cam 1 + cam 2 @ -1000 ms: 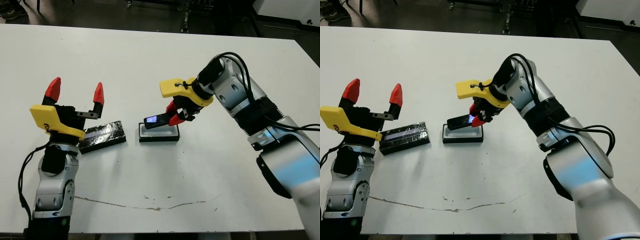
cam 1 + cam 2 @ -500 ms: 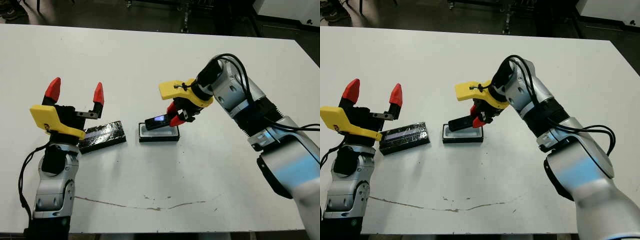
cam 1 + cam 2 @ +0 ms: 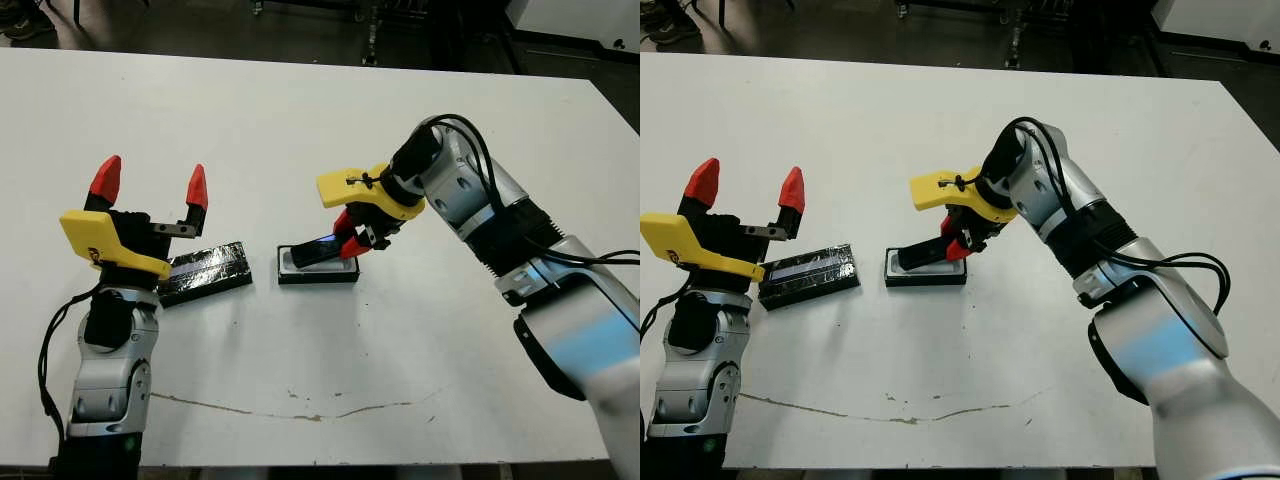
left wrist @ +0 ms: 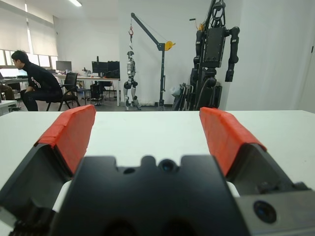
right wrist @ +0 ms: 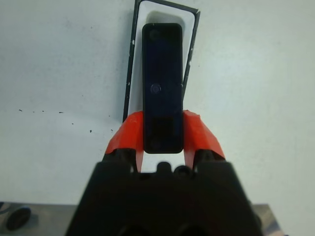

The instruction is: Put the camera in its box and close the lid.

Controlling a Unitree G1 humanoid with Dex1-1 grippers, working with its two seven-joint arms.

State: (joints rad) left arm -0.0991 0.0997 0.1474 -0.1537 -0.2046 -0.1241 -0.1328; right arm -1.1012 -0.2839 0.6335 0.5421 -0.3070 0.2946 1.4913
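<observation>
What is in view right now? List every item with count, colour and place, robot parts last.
table: one, white, under everything.
box: one, black with white lining, mid-table.
camera: one, black, tilted over the box, gripped at one end.
lid: one, glossy black, flat on the table to the robot's left of the box, apart from it.
person: one, dark clothes, seated beyond the table.
left end effector: one, yellow and black with red tips, open, raised near the lid, holding nothing.
right end effector: one, same colours, shut on the camera.
</observation>
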